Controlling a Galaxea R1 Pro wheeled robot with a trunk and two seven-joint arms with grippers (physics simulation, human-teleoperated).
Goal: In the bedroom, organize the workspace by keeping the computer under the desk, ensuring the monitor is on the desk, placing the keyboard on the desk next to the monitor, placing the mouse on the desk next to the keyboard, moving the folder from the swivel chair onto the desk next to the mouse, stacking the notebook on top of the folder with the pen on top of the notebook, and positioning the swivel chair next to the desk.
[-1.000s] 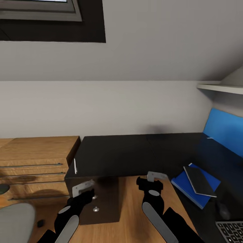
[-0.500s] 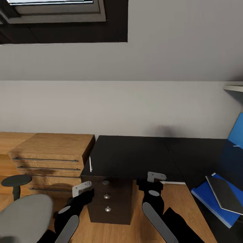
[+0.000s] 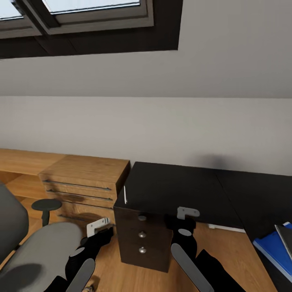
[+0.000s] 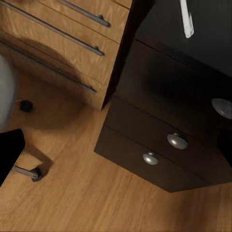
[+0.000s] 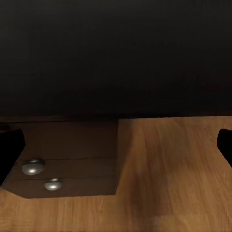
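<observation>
Pen [image 3: 125, 195] lies on desk [image 3: 174, 188] top at corner edge, ahead of left gripper [image 3: 98, 226], above drawer unit [image 3: 142, 239]. Folder [image 3: 272, 248] on desk well right of right gripper [image 3: 185, 213], notebook [image 3: 286, 236] stacked on it. Swivel chair [image 3: 36, 251] just left of left gripper. Light-wood cabinet [image 3: 83, 184] beyond. Jaw state both grippers: cannot tell.

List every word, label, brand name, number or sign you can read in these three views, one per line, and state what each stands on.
None: no view carries readable text.
The desk top is plain glossy black.
The drawer unit bears only round metal knobs.
The wooden cabinet has plain bar handles.
The folder cover is bare blue.
The pen is too thin to show any marking.
</observation>
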